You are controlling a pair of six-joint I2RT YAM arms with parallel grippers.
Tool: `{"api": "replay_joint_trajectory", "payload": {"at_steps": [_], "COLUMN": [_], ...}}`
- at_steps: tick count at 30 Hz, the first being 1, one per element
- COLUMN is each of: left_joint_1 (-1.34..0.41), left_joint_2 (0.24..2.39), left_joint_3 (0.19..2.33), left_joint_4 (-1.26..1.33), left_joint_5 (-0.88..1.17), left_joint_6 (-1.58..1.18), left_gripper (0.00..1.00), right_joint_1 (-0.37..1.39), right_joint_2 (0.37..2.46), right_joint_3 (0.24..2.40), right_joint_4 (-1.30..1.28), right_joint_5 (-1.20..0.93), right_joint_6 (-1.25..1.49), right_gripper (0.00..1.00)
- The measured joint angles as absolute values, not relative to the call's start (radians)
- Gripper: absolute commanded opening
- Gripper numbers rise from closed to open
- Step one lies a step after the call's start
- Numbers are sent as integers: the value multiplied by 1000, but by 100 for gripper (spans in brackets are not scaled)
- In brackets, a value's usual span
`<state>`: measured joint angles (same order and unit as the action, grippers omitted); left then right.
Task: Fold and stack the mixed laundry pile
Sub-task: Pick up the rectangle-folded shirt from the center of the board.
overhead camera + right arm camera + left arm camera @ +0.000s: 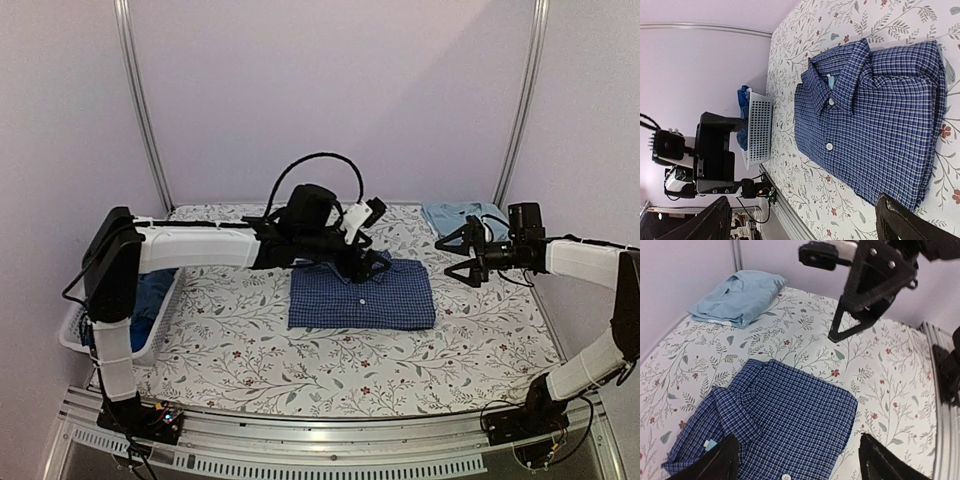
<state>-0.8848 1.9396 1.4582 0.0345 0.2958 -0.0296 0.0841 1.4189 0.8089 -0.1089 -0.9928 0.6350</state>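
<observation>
Left pincer (800,455) is hanging spread wide over the collar end of the folded checked shirt (362,297), gripping nothing. Right pincer (462,255) is hovering spread just right of that shirt. Light-blue shirt (462,216) is lying folded beyond it. Risk: jaws catching only the top layer, so a lift is undoing the fold.

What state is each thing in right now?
Checked button-up shirt: folded, buttoned, flat at table centre.
Light-blue shirt: folded, at far right corner.
White basket: holds bunched blue garments.
Left end effector: open, over the checked shirt, holding nothing.
Right end effector: open, empty, beside that shirt.
</observation>
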Motion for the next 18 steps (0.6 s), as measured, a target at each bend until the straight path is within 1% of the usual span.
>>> {"api": "replay_joint_trajectory", "payload": {"at_steps": [2,6,10,14,16,18], "left_joint_1": [-939,-1020,-1065,-1087,-1089,-1091], "left_joint_2": [2030,2155,2251,2330,2360,2391], "left_joint_3": [1528,1576,1618,1692,1723,1749], "left_joint_4": [-4,-78,-125,-145,-144,-139], "left_joint_5": [254,202,174,168,166,156], "left_joint_6": [60,199,300,374,392,408], "left_gripper": [74,65,57,48,42,31], "right_joint_1": [81,73,52,17,10,10], "right_joint_2": [1419,1418,1410,1402,1402,1401], "right_joint_3": [807,778,717,660,647,643], "right_joint_4": [-158,-199,-216,-228,-234,-244], "right_joint_5": [-954,-921,-910,-907,-906,-904], "right_joint_6": [630,627,637,657,666,675], "right_gripper": [99,99,99,99,99,99]}}
